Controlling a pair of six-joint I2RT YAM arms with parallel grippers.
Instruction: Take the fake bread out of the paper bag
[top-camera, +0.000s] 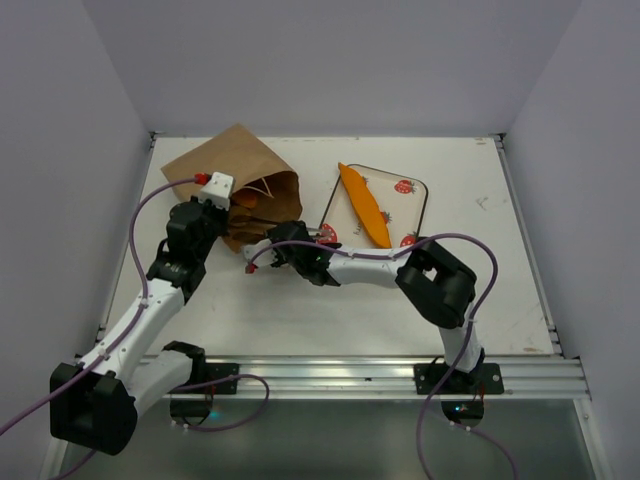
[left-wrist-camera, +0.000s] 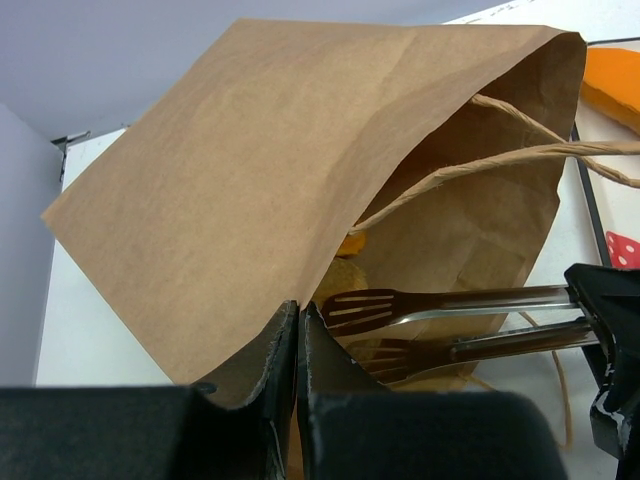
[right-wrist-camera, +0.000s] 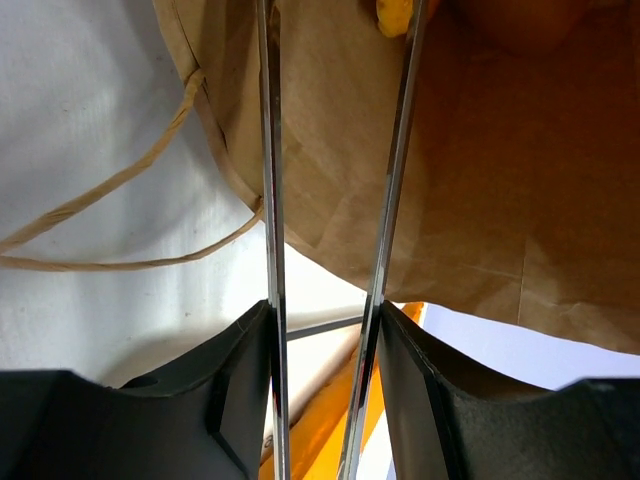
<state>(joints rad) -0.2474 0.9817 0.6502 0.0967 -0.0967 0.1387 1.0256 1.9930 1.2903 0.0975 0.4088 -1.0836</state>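
Pinching paper bag rim, left tool, right tool holding tongs inside

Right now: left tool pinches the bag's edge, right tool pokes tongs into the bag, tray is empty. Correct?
Not quite: the tray isn't empty. The top view shows a long orange baguette lying across it. The rest holds: the left tool pinches the edge of the bag, and the right tool holds tongs reaching into the bag.
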